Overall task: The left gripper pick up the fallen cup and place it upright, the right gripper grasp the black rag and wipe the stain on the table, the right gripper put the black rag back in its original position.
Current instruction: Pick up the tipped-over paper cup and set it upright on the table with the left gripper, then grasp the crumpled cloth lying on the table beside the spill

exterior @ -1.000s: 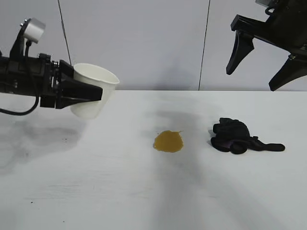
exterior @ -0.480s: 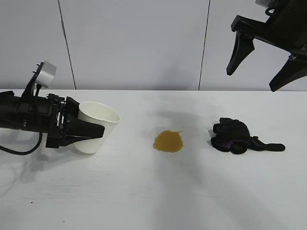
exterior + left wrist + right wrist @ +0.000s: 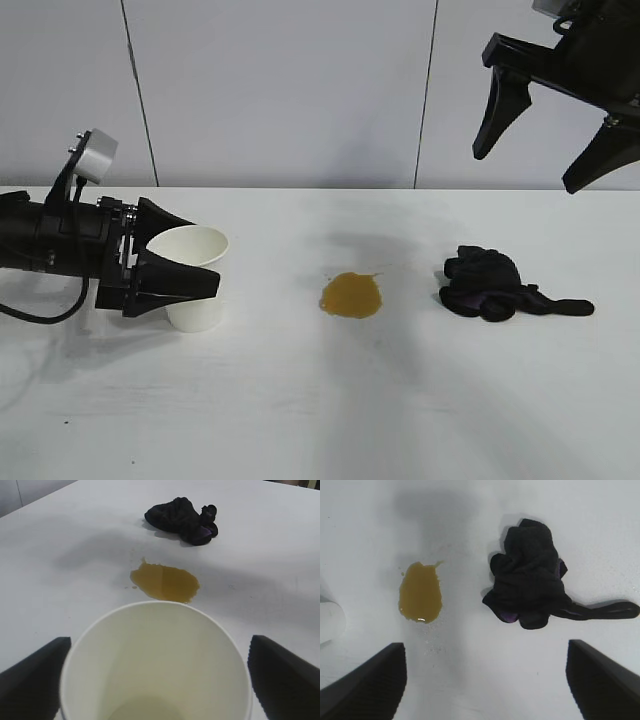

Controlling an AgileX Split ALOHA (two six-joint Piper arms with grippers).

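Note:
The white paper cup (image 3: 198, 314) stands upright on the table (image 3: 350, 400) at the left. My left gripper (image 3: 205, 255) is open, with a finger on each side of the cup, close against its wall. The left wrist view looks down into the empty cup (image 3: 155, 660) between the fingers (image 3: 30, 680). The yellow-brown stain (image 3: 351, 295) lies at the table's middle. The black rag (image 3: 485, 283) lies to its right, with its tail pointing right. My right gripper (image 3: 525, 168) is open and empty, high above the rag. The right wrist view shows the rag (image 3: 530, 580) and the stain (image 3: 420, 591) below.
A grey panelled wall (image 3: 300, 90) stands behind the table. The left arm's cable (image 3: 40, 235) hangs over the table's left edge. A sliver of the cup (image 3: 327, 622) shows at the edge of the right wrist view.
The left gripper came down with the tilted cup and set it on the table. The cup now stands upright and the fingers have spread. The right arm has not moved.

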